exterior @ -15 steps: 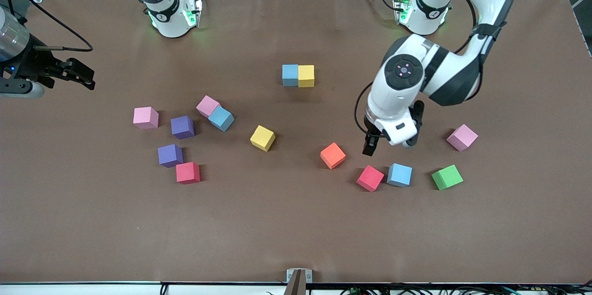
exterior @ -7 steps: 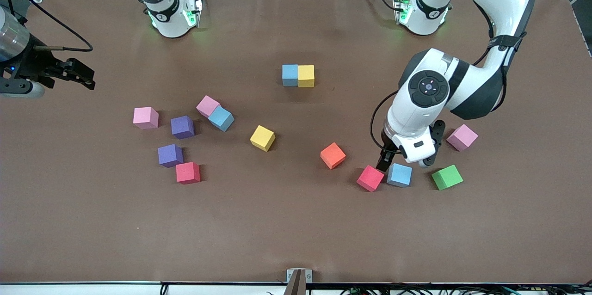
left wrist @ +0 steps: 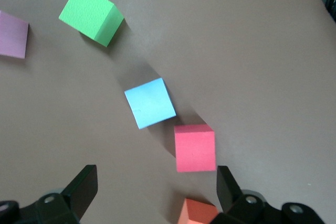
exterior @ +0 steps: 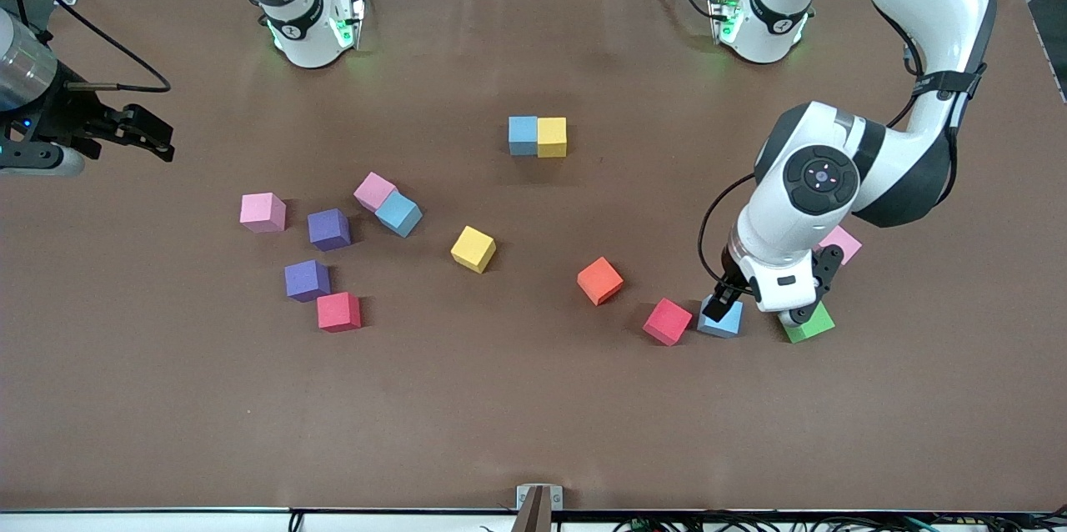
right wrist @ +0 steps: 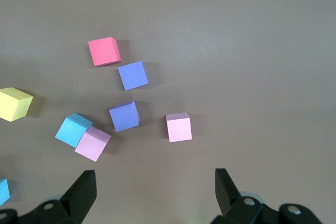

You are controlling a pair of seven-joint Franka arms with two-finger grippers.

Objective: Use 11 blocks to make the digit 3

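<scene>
Two blocks [exterior: 538, 137] placed so far. Left gripper [exterior: 760, 307], wide open and empty, hangs above light blue cube [left wrist: 150, 103] (red cube [left wrist: 195, 148] just beside); closing may nudge red. Right gripper [exterior: 133, 132] waits open, empty.

I see two arms with glossy white shells and black joint bands. The left arm [exterior: 842, 173] carries a round black cap with a small ring of lights and a black cable looped along its wrist. Each base [exterior: 313, 27] glows green beside a grey connector box with black cables. The right arm's wrist [exterior: 33, 111] is silver and black, ending in black fingers [exterior: 146, 132].
</scene>
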